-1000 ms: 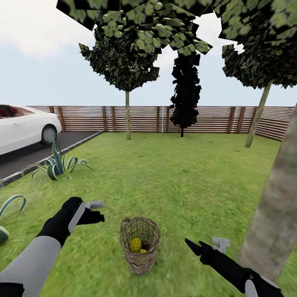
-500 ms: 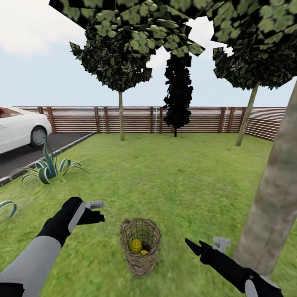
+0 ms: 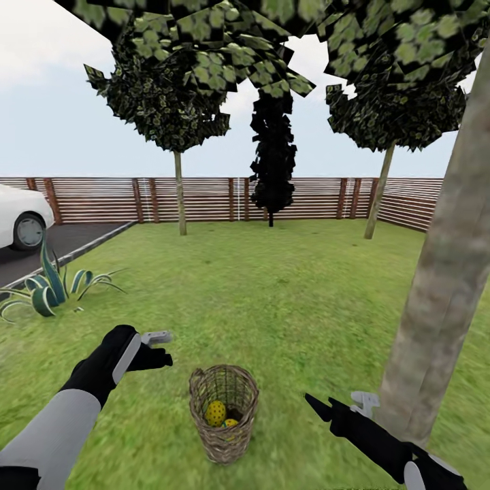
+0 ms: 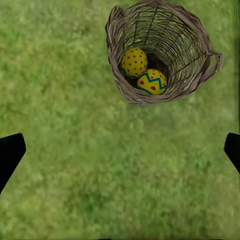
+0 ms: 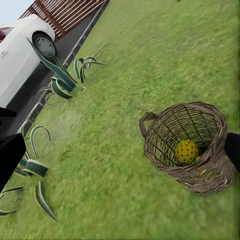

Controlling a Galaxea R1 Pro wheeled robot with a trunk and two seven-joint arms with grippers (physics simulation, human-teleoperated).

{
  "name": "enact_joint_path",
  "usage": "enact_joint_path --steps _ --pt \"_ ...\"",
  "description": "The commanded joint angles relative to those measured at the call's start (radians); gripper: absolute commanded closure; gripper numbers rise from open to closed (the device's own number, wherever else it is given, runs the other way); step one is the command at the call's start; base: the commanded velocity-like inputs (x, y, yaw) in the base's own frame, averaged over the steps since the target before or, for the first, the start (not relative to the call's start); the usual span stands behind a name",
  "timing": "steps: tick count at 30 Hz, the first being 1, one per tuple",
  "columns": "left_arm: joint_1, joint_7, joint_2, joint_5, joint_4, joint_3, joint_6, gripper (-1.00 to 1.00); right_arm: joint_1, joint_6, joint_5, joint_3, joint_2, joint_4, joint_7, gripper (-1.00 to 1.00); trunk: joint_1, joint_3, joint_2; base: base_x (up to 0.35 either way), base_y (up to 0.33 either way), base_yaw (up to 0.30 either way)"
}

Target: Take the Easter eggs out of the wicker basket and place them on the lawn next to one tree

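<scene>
You see two yellow eggs, one red-dotted [image 4: 134,61], one blue-banded [image 4: 152,82], in the round brown wicker basket [image 3: 224,413] on open grass [image 3: 286,299] between your wide-spread left gripper [image 3: 158,347] and right gripper [image 3: 340,406], beside the grey-brown trunk [image 3: 435,299].

A white car [image 3: 17,221] stands on a dark paved drive [image 3: 47,248], far ahead of the left jaws and off to their outer side. A striped, spiky-leaved plant [image 3: 47,289] grows beside the drive's kerb, nearer those jaws. Far ahead between both jaws rises a narrow, almost black tree [image 3: 272,146].
</scene>
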Motion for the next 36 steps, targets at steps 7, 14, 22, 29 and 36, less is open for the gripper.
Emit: enact_joint_path --steps 7,14,22,29,36 --pt "-0.001 0.001 0.001 0.003 -0.001 -0.005 0.003 -1.0 -0.001 0.005 -0.004 -0.003 0.001 0.0 0.003 -1.0 0.0 0.001 -0.001 0.025 0.008 -0.183" --pt "-0.001 0.001 0.001 0.003 -0.001 -0.005 0.003 -1.0 -0.001 0.005 -0.005 -0.003 0.001 0.0 0.003 -1.0 0.0 0.001 -0.001 0.003 0.001 -0.028" --pt "-0.001 0.001 0.001 0.002 -0.001 -0.005 0.003 -1.0 -0.001 0.008 -0.004 -0.004 0.001 0.0 0.002 -1.0 0.0 0.001 -0.001 0.093 0.0 -0.003" --pt "-0.001 0.001 0.001 0.002 -0.001 -0.005 0.003 -1.0 -0.001 0.008 -0.004 -0.004 0.001 0.0 0.003 -1.0 0.0 0.001 -0.001 0.301 0.0 0.0" --pt "-0.001 0.001 0.001 0.002 -0.001 -0.005 0.003 -1.0 -0.001 0.01 -0.004 -0.004 0.001 0.001 0.002 -1.0 0.0 0.003 -0.001 0.305 0.0 -0.048"
